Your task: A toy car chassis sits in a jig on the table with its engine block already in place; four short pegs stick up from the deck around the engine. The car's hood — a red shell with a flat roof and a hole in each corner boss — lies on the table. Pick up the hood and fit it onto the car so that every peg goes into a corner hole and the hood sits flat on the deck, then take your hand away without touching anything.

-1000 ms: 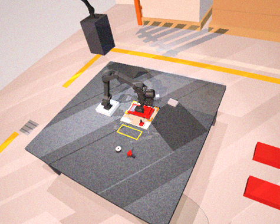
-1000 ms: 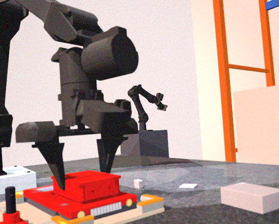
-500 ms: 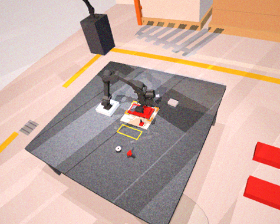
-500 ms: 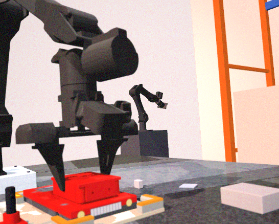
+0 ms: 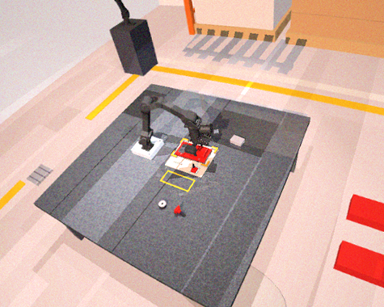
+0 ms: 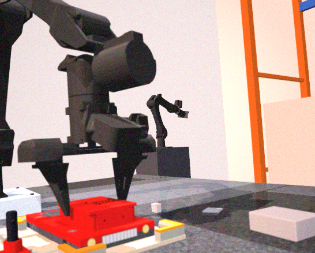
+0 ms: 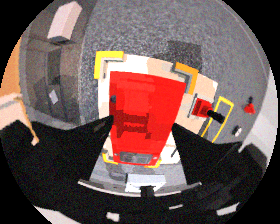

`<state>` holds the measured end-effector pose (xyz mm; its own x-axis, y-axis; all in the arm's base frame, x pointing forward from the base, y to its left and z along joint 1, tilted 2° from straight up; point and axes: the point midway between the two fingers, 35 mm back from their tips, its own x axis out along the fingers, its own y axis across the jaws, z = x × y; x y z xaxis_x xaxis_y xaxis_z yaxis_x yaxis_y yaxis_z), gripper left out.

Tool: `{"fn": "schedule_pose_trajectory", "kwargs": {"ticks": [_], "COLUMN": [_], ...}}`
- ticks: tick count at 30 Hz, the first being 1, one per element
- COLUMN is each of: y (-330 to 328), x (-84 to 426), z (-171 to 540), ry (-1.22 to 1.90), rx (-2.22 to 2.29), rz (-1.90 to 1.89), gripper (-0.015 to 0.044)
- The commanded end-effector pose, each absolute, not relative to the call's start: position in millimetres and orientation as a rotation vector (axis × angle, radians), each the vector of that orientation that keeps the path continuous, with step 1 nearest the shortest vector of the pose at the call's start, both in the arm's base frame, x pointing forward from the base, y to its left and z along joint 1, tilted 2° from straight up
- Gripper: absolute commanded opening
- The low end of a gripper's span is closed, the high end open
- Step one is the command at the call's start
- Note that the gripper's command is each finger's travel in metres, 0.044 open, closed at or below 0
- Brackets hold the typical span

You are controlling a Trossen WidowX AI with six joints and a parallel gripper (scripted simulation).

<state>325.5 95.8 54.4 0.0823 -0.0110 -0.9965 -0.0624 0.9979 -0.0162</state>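
The red hood (image 6: pixel 101 212) (image 7: pixel 137 107) is sitting low on the red car chassis (image 6: pixel 46 220) (image 5: pixel 208 157), and its skirt is appearing to meet the deck, though the pegs and corner holes are too small or hidden to tell. The chassis is resting in the jig (image 5: pixel 174 162) (image 6: pixel 170 230) (image 7: pixel 108 56), between its yellow and orange corner brackets. The jig is lying inward from the tabletop's far right edge, nearer the table's far corner than its near one. The gripper (image 5: pixel 200 145) (image 6: pixel 95 206) (image 7: pixel 144 122) is standing wide open over the hood, one finger on either side, and is gripping nothing; whether a fingertip is touching the hood is unclear.

A red block with a black peg (image 5: pixel 194 169) (image 6: pixel 12 231) (image 7: pixel 204 108) is standing on the jig's board beside the car. The yellow rectangle (image 5: pixel 174 187) (image 7: pixel 229 101) is enclosing bare tabletop between the jig and the near left edge. A white ring (image 5: pixel 159 205) and a small red piece (image 5: pixel 177 210) (image 7: pixel 249 108) are lying farther toward that edge. A pale block (image 5: pixel 237 140) (image 6: pixel 272 223) (image 7: pixel 65 21) is sitting between the jig and the tabletop's right corner.
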Motion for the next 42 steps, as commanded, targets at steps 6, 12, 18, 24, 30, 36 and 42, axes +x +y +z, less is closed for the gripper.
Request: {"fn": "schedule_pose_trajectory", "kwargs": {"ticks": [6,12,18,24,30,36,42], "y": [97,97,97,97,97,97,97], "x": [326,322,322,322,322,322,322], "z": [82,125,125,125,125,125,125], "ry": [1.496,1.509,1.509,1.509,1.509,1.509,1.509], "rx": [-0.06,-0.061,-0.061,-0.061,-0.061,-0.061,-0.061], "rz": [0.038,0.037,0.037,0.037,0.037,0.037,0.037], "gripper": [0.044,0.044,0.044,0.044,0.044,0.044,0.044]}}
